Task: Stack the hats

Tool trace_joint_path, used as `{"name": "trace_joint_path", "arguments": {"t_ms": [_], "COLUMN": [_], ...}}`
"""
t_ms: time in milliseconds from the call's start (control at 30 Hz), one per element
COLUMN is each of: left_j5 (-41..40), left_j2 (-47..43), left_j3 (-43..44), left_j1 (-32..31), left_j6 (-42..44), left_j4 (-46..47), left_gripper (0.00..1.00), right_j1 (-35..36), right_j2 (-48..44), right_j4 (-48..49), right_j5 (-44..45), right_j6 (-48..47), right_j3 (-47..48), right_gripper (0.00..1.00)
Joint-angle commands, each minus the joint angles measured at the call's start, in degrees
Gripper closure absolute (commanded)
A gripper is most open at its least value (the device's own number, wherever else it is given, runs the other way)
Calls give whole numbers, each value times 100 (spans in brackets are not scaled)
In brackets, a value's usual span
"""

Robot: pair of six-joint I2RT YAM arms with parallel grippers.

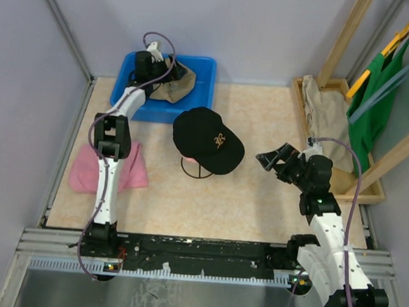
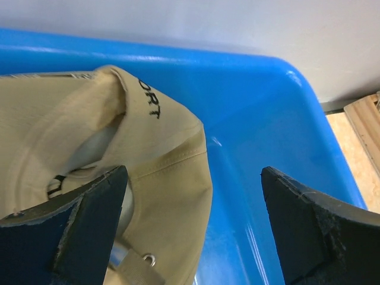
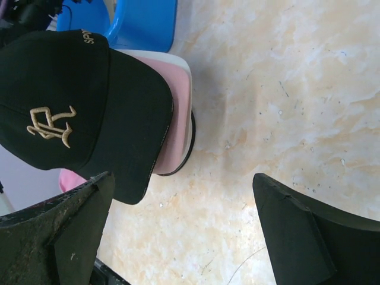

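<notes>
On the marbled table, three caps sit stacked and the fourth lies in the bin.
At the centre, a black fabric baseball cap with a gold front logo tops a pink cap and a white cap, whose brims show beneath it, all on a round black stand. A tan fabric cap lies crumpled in the blue plastic bin at the far left. The left gripper hangs just over it, jaws spread wide, gripping nothing. The right gripper hovers to the right of the stack, apart from it, jaws likewise wide and empty.
</notes>
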Motion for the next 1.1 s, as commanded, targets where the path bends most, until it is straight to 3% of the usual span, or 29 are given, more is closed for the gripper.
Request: {"name": "trace_joint_path", "arguments": {"t_ms": [0, 467, 800, 1067], "left_j5": [-487, -1344, -1702, -2093], "left_j2": [242, 960, 1269, 1375], "left_j3": [207, 697, 927, 902], "left_j1": [-58, -40, -13, 106], "left_j6": [56, 57, 19, -253], "left_j4": [526, 1341, 1235, 1163], "left_gripper": [1, 1, 1, 11], "right_j1": [-48, -52, -49, -49], "right_j2": [-218, -262, -256, -470], "right_j4": [-84, -260, -262, -541], "right_j5": [246, 485, 503, 601], "right_j6": [9, -14, 41, 20], "right_j3": [383, 499, 567, 669], "right_gripper": [1, 1, 1, 1]}}
